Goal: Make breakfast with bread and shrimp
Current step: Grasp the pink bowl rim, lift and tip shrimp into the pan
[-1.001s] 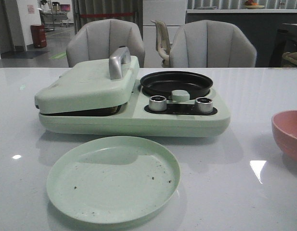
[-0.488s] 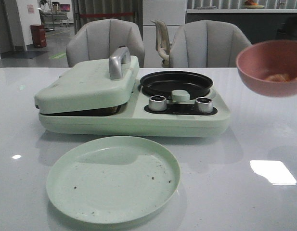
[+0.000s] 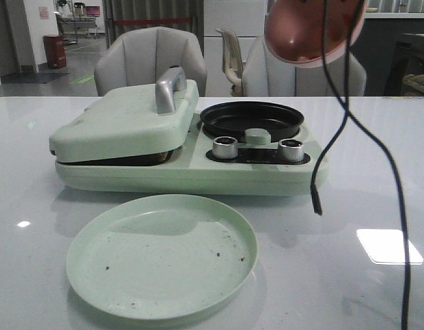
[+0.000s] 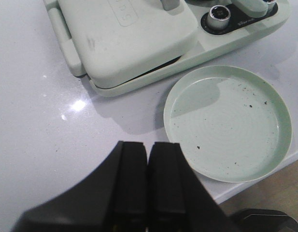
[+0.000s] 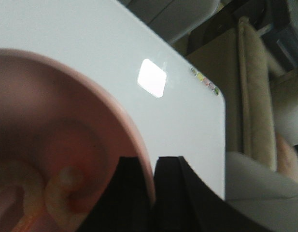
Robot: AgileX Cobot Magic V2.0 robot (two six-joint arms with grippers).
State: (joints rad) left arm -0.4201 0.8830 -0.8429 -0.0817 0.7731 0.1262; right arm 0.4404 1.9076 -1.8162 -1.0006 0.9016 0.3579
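Pink bowl [image 3: 313, 31] in R tool [image 5: 153, 193].

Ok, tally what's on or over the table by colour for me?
Mint green: 2, the cooker and the plate
Pink: 1, the bowl, lifted above the pan
Black: 1, the pan
Orange: shrimp in the bowl, too blurred to count
Total: 4, plus the shrimp

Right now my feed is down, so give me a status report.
Right gripper shut on pink bowl rim, raised above black pan. Shrimp in bowl. Left gripper shut, empty. Dangling cable crosses front view.
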